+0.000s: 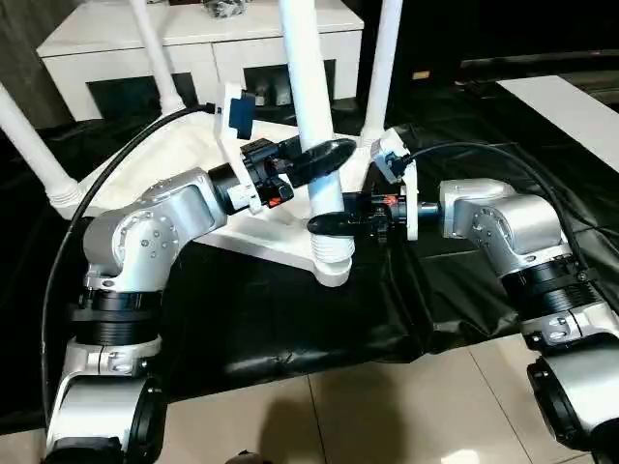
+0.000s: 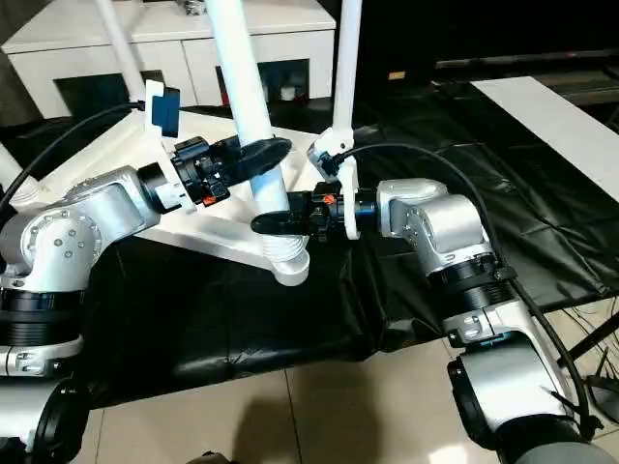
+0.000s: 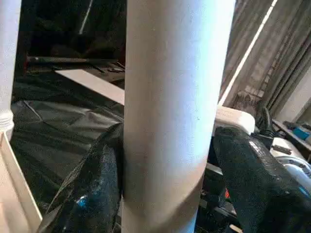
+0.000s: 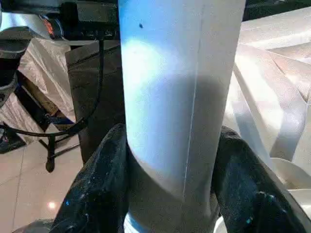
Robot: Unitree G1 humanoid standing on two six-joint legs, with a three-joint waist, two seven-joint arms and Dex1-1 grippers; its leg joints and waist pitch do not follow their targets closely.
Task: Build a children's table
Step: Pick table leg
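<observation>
Last leg (image 1: 308, 87) stands in the tabletop's (image 1: 261, 242) 6 o'clock socket (image 1: 331, 263). My right end effector (image 1: 334, 224) is clamped on the leg. My left end effector (image 1: 321, 155) stands apart around it. Next I'd seat it by screwing it in.

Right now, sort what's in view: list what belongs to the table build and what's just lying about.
Belongs to the job:
- tabletop, upside down
- near leg in its corner socket, both grippers around it
- three other upright legs

Just there:
- white cabinet
- black cover
- white board
</observation>
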